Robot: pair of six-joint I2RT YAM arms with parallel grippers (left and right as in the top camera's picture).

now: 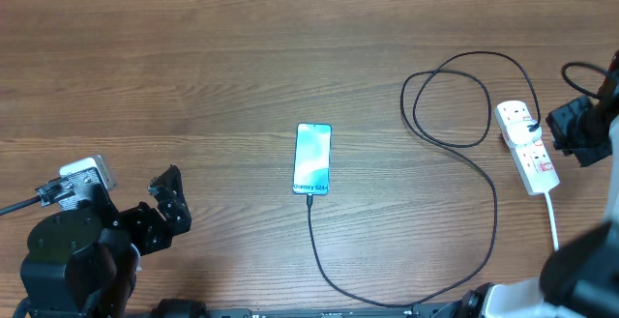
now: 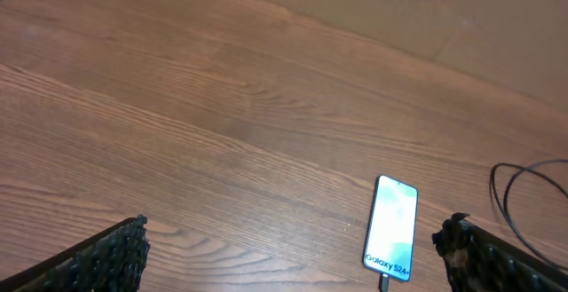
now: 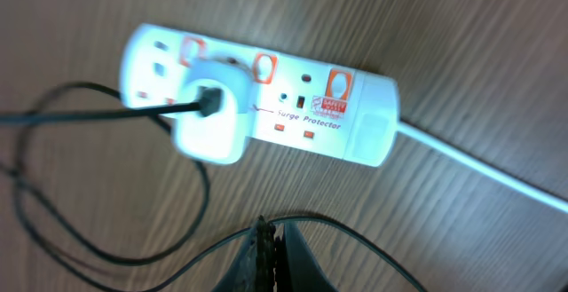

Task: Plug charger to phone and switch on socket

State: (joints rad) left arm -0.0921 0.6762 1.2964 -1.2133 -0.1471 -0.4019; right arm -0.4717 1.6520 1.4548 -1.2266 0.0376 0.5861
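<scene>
The phone (image 1: 312, 159) lies flat mid-table with its teal screen lit; it also shows in the left wrist view (image 2: 391, 228). The charger cable (image 1: 484, 178) runs from the phone's near end in loose loops to a white adapter (image 3: 209, 114) seated in the socket strip (image 1: 530, 149). The strip, with red-marked switches, fills the right wrist view (image 3: 293, 97). My right gripper (image 1: 571, 130) is shut just right of the strip; its closed tips (image 3: 271, 230) hang well above a thin black cable. My left gripper (image 1: 166, 202) is open and empty, left of the phone (image 2: 297, 239).
The strip's white cord (image 1: 553, 221) runs toward the front edge and shows in the right wrist view (image 3: 479, 163). A cable loop (image 2: 524, 185) lies right of the phone. The right arm's body stands at the front right corner (image 1: 580, 260).
</scene>
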